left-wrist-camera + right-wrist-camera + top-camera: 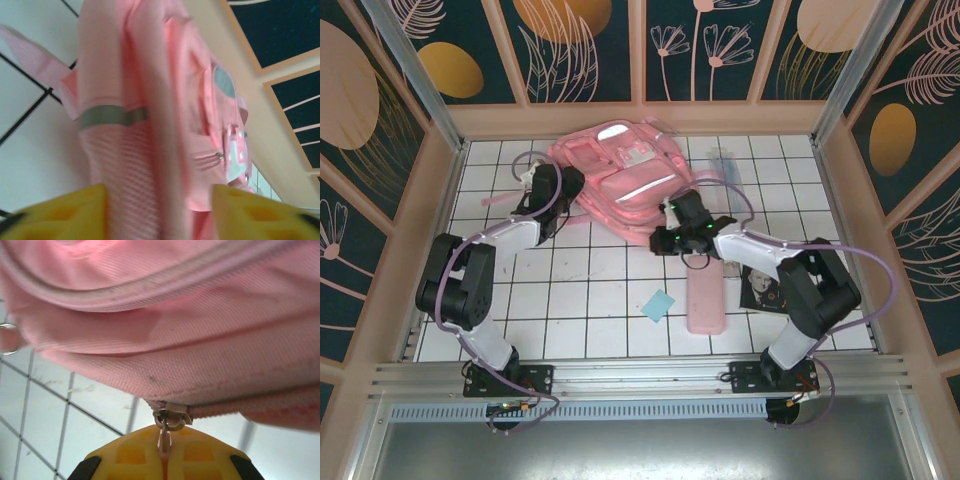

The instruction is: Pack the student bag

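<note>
The student bag (620,175) lies flat on the tiled table (570,290), toward its far edge. My right pincer (165,452) is clenched on the zipper pull (164,435) at the bag's near right corner. My left pincer (157,202) stands released at the bag's left side, its yellow fingers (65,210) spread wide with a fold of the bag between them. A pink pencil case (705,300) lies nearer than the bag.
</note>
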### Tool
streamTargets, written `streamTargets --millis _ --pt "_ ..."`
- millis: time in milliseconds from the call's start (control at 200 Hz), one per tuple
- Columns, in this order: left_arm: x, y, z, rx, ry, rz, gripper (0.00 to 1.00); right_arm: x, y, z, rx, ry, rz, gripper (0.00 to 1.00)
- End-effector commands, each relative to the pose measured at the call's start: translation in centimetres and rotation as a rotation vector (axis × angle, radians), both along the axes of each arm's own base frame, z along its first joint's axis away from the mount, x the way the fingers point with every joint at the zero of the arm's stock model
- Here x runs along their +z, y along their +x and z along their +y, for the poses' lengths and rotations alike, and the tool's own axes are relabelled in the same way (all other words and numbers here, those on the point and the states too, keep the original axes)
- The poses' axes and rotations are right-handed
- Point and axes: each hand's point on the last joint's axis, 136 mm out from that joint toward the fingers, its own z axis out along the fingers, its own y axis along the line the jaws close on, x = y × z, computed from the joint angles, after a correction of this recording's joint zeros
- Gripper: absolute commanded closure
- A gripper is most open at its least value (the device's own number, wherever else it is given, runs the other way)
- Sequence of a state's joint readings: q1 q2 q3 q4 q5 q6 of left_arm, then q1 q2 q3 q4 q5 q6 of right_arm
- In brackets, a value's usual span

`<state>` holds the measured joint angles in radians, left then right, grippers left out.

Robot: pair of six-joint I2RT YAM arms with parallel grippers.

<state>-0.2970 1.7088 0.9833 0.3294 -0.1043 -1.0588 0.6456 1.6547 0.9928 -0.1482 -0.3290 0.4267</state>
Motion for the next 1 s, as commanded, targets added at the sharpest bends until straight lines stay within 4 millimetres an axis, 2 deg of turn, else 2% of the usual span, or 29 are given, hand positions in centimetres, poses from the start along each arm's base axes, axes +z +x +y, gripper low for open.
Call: streamTargets --millis 0,35,50,155,285,370,455,570,746,796,846,881,961,981,996 --pt "2.5 -1.4 -0.6 -0.072 0.029 -0.013 0.11 4.5 1.2 5.0 0.052 0.193 -0.068 1.00" --pt "3.2 -2.1 -0.4 -0.073 0.025 -0.011 0.10 5.2 1.5 5.7 0.056 0.228 -0.081 1.00" --pt "2.4 -2.9 -0.2 -0.074 0.026 0.011 0.10 5.3 1.7 5.9 0.057 0.236 -0.084 1.00" --pt "2.2 -6.0 0.3 -0.068 -0.034 0.039 0.10 7.1 2.8 7.9 0.075 0.324 -0.112 1.00" --pt "0.1 -9.3 0.3 -0.052 -0.165 0.091 0.13 8.5 3.1 10.3 0.140 0.392 -0.106 1.00" --pt "-1.1 -10.4 -0.6 -0.054 -0.258 0.114 0.15 8.9 2.5 11.4 0.180 0.406 -0.088 1.00" --pt "-1.9 -10.5 -1.6 -0.065 -0.284 0.126 0.16 8.5 1.3 12.1 0.211 0.402 -0.059 1.00" --pt "-2.0 -9.5 -2.9 -0.083 -0.299 0.121 0.18 7.2 -0.8 12.3 0.238 0.364 -0.012 1.00" --pt "-1.7 -7.6 -4.0 -0.089 -0.341 0.084 0.29 4.9 -3.1 11.5 0.243 0.290 0.053 1.00" --pt "-1.8 -7.4 -4.4 -0.101 -0.345 0.084 0.34 4.6 -3.5 11.2 0.240 0.278 0.061 1.00" --pt "-2.1 -7.3 -4.7 -0.108 -0.346 0.087 0.46 4.4 -3.7 10.9 0.239 0.267 0.067 1.00" --pt "-2.3 -7.4 -4.8 -0.111 -0.347 0.093 0.57 4.2 -3.8 10.7 0.242 0.253 0.072 1.00" --pt "-2.8 -7.6 -4.5 -0.104 -0.334 0.099 0.94 3.5 -4.3 10.0 0.262 0.191 0.092 1.00" --pt "-2.9 -7.7 -4.3 -0.100 -0.324 0.099 1.00 3.1 -4.4 9.7 0.264 0.162 0.097 1.00" --pt "-2.9 -7.7 -4.2 -0.097 -0.314 0.098 1.00 2.9 -4.4 9.4 0.264 0.139 0.099 1.00"
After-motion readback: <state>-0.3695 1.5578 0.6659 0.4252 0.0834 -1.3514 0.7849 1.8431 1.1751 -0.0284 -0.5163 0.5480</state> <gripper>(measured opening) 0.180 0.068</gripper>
